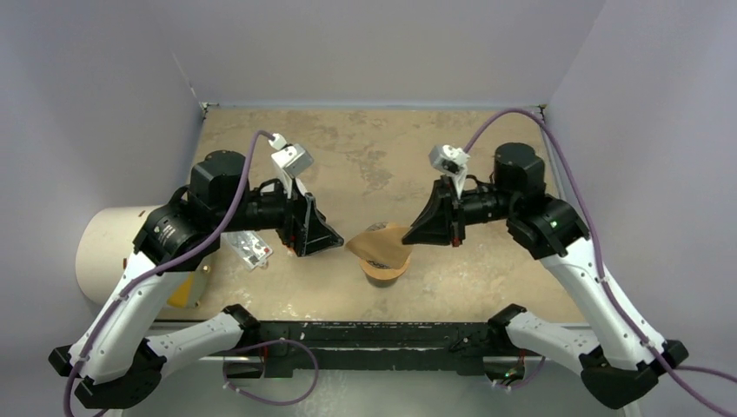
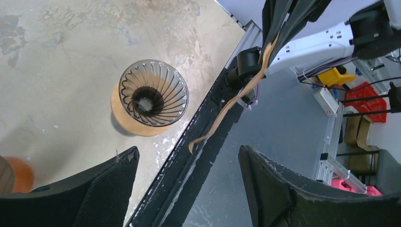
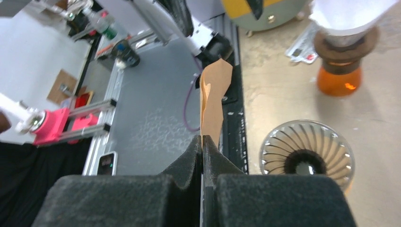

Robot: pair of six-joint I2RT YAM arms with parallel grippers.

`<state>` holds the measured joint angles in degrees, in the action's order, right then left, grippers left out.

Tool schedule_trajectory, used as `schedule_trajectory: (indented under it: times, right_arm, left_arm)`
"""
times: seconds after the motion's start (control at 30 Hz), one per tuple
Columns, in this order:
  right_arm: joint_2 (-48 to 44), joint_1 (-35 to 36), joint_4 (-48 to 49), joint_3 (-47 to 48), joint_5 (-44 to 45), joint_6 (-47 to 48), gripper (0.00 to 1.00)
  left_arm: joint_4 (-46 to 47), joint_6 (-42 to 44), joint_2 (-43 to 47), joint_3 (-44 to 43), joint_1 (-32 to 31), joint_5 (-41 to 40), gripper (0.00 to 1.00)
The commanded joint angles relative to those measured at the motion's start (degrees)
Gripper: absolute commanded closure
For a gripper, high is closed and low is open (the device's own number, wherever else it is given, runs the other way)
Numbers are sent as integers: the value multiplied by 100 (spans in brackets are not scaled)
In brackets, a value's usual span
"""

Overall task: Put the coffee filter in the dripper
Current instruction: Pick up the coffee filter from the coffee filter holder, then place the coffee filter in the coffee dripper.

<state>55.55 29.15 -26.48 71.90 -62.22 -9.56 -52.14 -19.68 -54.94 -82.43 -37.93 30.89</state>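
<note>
My right gripper (image 3: 202, 142) is shut on the coffee filter (image 3: 215, 101), a flat, folded tan paper that sticks out from the fingertips. In the top view the filter (image 1: 381, 245) hangs in the air just over the dripper (image 1: 385, 273). The dripper (image 2: 152, 93) is a clear ribbed glass cone on a wooden collar, standing upright and empty near the table's front edge. It also lies to the right of my fingers in the right wrist view (image 3: 307, 153). My left gripper (image 2: 189, 165) is open with nothing between its fingers, left of the filter (image 2: 227, 106), which shows edge-on there.
An orange glass vessel (image 3: 338, 75) with a second cone and white paper on top stands to the left of the dripper. A packet (image 1: 250, 249) lies under the left arm. A white cylinder (image 1: 113, 252) sits at the table's left edge. A black rail (image 1: 374, 334) runs along the front.
</note>
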Motion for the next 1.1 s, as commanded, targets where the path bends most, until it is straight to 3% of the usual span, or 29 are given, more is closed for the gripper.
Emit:
schedule_trajectory:
  times: [0.0,0.3,0.5,1.07]
  right_arm:
    - [318,738,-845,380,315,758,100]
    - [985,1869,-1173,695,887,1236,100]
    - [1252,2144,-1053,809,992,1287,100]
    - [1419,2512,-982,948,1053,1334,100]
  left_arm:
    - [-326,272,1,-293,22,59,25]
    - [-45,205,-105,107,18,1237,27]
    - [203,188,-98,458,18,1856,29]
    - [484,148,-287,822,20,1884,32]
